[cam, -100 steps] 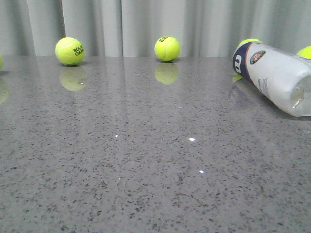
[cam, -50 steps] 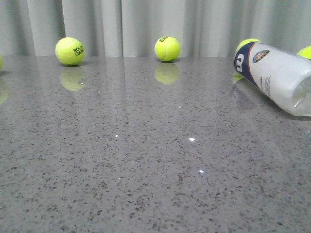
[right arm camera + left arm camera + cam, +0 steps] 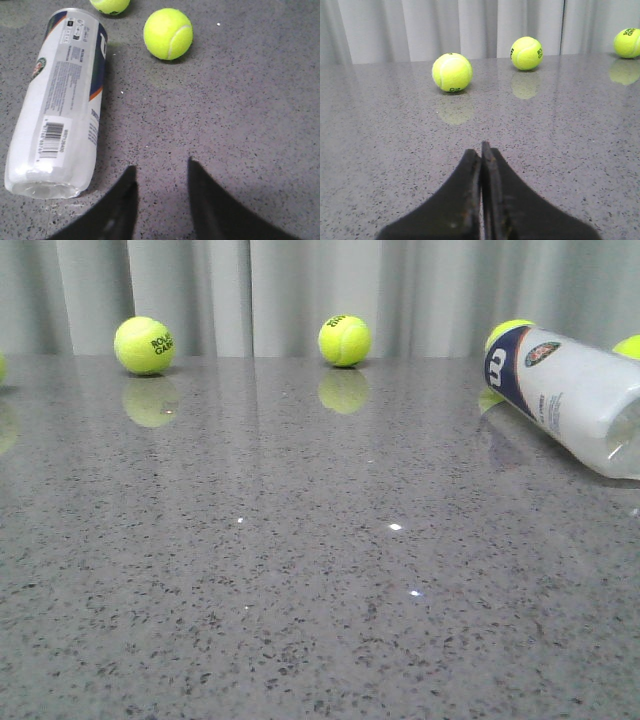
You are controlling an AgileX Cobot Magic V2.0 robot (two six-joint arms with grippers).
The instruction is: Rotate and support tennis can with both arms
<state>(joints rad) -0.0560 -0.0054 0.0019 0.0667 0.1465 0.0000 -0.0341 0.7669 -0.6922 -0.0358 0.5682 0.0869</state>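
The tennis can (image 3: 570,390) lies on its side at the table's far right, navy "W" end pointing left and away, clear end toward the right edge. In the right wrist view the can (image 3: 62,100) shows its barcode, orange stripe and round emblem. My right gripper (image 3: 160,167) is open and empty, above the table just beside the can's clear end, not touching it. My left gripper (image 3: 481,150) is shut and empty, low over the table, facing tennis balls. Neither gripper shows in the front view.
Tennis balls lie near the curtain: one at the back left (image 3: 144,345), one at the back middle (image 3: 344,340), one behind the can (image 3: 510,330), one at the right edge (image 3: 629,346). In the right wrist view a ball (image 3: 168,34) lies near the can's navy end.
The can has rolled and shifted slightly: its emblem and "W" end moved a little to the right and up in the front view. The balls have not moved.
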